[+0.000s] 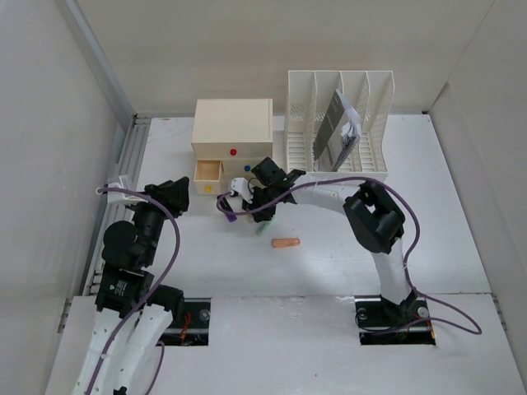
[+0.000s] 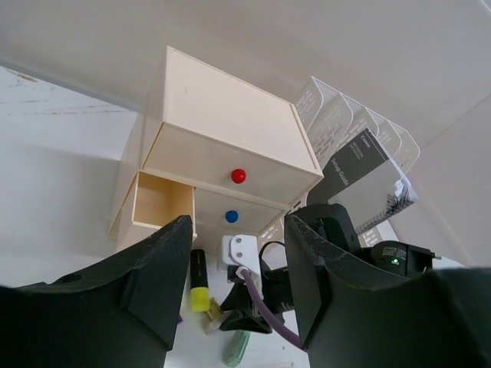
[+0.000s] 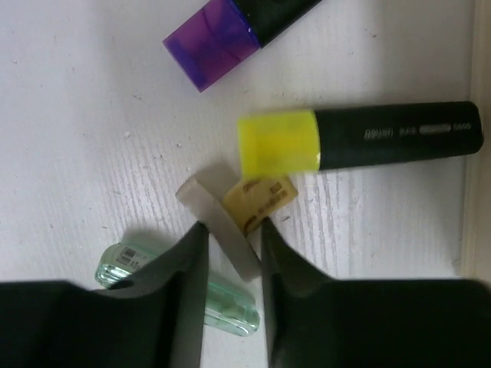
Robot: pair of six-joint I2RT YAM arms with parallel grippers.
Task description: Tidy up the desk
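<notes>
Straddling a grey eraser (image 3: pixel 207 207), the right gripper (image 3: pixel 232 238) had its jaws drawn in until both fingers pressed against it, at the lower centre of the right wrist view. The eraser lay flat on the desk (image 1: pixel 461 230) and wore a tan paper sleeve at one end.

- Green clear tube (image 3: pixel 119 270): lower left, partly hidden under the fingers.
- Yellow highlighter (image 3: pixel 360 142): just above the eraser, its cap nearly touching the sleeve.
- Purple highlighter (image 3: pixel 219 38): at the top edge, apart from the others.

In the top view this cluster sat at the frame's centre, just below the cream drawer box (image 1: pixel 232 123), whose lower left drawer (image 1: pixel 207 170) stood pulled out. A small orange piece (image 1: pixel 286 242) lay alone lower down. The file rack (image 1: pixel 338 115) stood beside the box, upper right, with booklets in it.

The left gripper (image 2: pixel 238 253) was raised left of centre, jaws well apart, with nothing held.
</notes>
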